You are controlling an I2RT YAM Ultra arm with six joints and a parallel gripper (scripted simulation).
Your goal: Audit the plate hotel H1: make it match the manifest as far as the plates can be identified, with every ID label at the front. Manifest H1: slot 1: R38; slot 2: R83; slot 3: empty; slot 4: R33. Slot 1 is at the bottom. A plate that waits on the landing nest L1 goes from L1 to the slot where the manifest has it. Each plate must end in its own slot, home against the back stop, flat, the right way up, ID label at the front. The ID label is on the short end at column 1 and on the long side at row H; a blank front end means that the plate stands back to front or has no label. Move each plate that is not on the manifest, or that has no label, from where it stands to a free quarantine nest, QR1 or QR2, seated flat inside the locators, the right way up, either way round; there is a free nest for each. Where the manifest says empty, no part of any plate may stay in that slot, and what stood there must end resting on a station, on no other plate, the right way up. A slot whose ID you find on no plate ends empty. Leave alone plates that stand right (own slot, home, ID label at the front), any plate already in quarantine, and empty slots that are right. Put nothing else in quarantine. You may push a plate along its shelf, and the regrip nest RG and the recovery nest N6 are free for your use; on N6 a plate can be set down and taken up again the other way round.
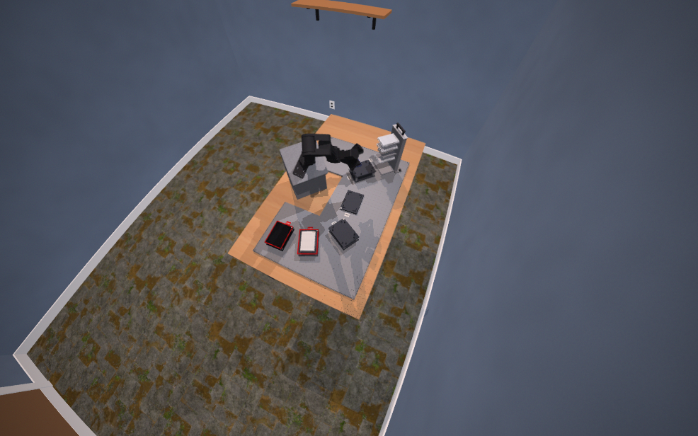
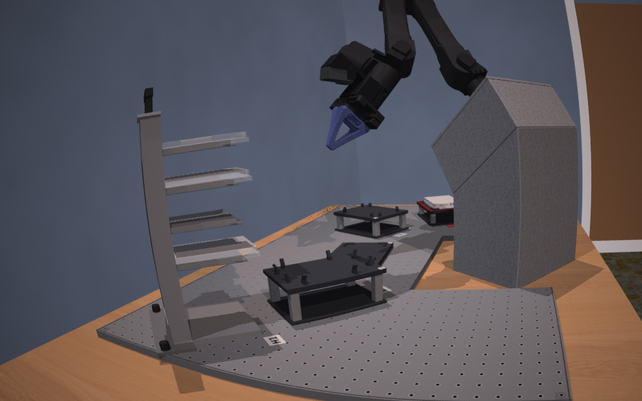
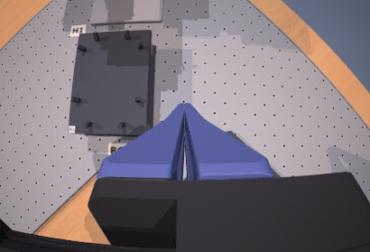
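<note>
I'm seeing the tool [image 2: 336, 138] hanging high with its blue fingers pressed together on nothing, tilting toward the plate hotel [image 2: 153, 199]; plates are sitting on its shelves, and a white plate [image 2: 439, 201] is resting in a red-edged nest [image 1: 307, 242] on the tabletop [image 2: 613, 318]

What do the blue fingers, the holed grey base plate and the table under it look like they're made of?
Blue triangular fingers: probably matte plastic, uniform colour, no shine; shut, holding nothing. Grey base plate: likely matte metal breadboard, given its regular hole grid. Orange-brown table: wood or wood laminate, with visible grain.
</note>
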